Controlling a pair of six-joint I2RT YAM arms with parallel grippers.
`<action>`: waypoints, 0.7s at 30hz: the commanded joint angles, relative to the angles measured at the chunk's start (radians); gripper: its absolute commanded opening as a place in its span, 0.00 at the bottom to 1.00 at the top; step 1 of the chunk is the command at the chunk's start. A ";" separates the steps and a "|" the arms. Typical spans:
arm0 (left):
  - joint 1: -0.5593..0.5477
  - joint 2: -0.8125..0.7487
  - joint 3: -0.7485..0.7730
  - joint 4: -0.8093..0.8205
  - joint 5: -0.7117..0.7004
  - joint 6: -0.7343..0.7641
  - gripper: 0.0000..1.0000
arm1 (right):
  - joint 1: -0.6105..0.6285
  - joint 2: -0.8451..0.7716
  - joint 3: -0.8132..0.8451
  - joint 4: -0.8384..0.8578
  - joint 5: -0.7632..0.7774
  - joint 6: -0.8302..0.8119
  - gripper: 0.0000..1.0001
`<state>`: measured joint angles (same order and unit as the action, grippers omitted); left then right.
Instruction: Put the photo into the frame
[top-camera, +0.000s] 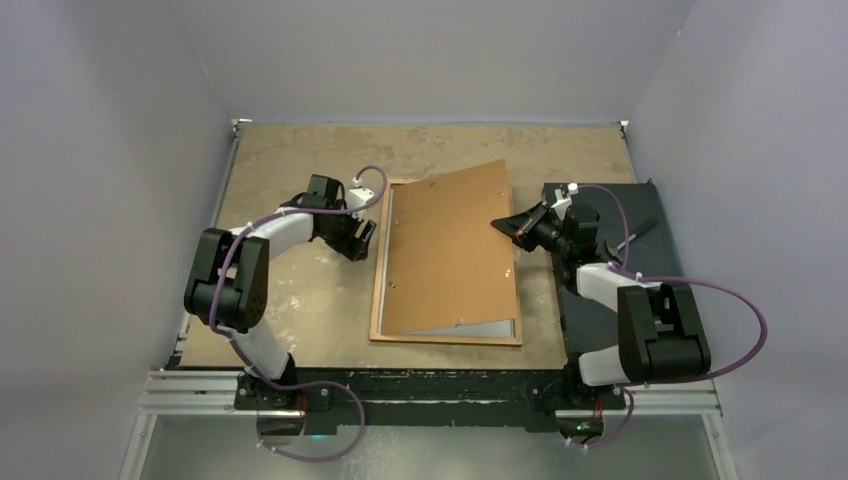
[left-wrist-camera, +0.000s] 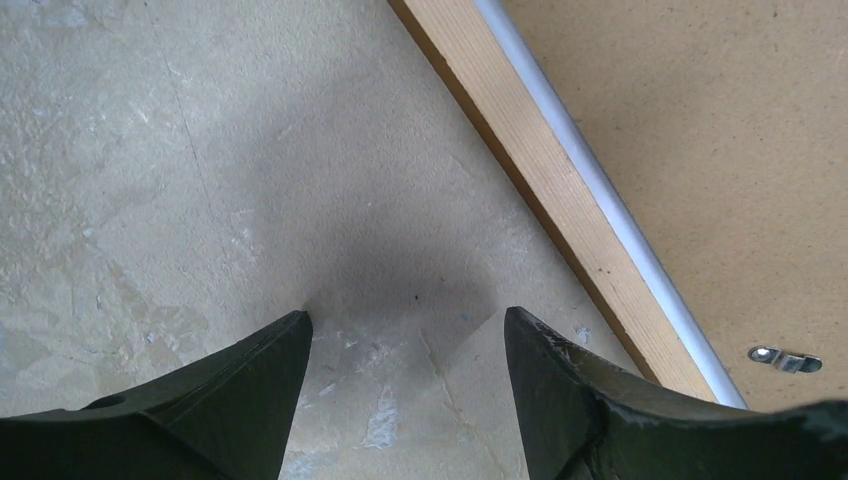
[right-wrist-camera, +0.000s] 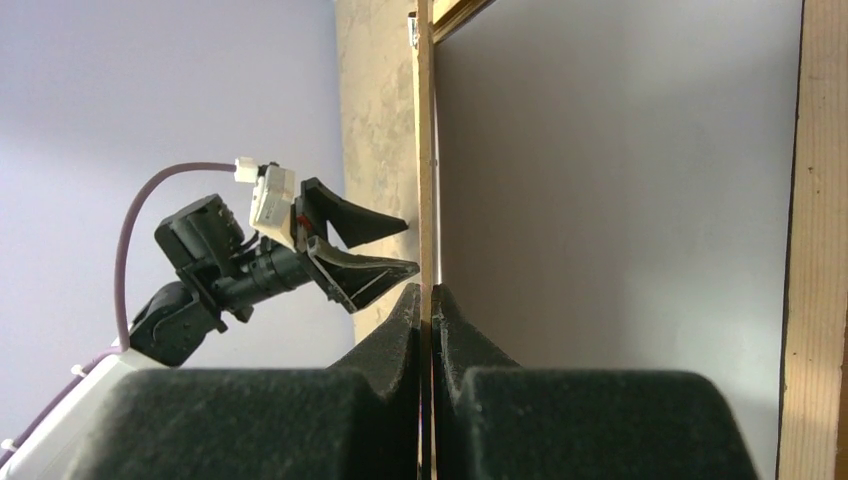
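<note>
Backing board (top-camera: 450, 250) stands tilted over the frame (top-camera: 378, 290) on the worktop (top-camera: 300, 310), right jaws pinched on its right edge; the photo (right-wrist-camera: 620, 200), seemingly face down, lies pale inside; left jaws gape empty beside the left rail; next, probably, lower the board flat.

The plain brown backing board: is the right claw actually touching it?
Touching. The right wrist view shows the right gripper pinching the thin edge of the plain brown backing board between both fingers.
</note>
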<state>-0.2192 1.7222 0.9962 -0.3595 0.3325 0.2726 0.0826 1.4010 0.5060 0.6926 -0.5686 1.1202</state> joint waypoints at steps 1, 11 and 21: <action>-0.022 0.001 -0.031 0.024 0.005 -0.011 0.68 | -0.006 0.003 0.020 0.112 -0.035 0.039 0.00; -0.080 0.029 -0.021 0.021 0.004 -0.009 0.67 | -0.006 0.028 -0.007 0.155 -0.038 0.028 0.00; -0.090 0.041 -0.019 0.005 -0.007 0.030 0.55 | -0.006 0.058 -0.020 0.187 -0.046 0.001 0.00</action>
<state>-0.2977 1.7306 0.9863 -0.3061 0.3138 0.2817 0.0826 1.4693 0.4820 0.7940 -0.5766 1.1221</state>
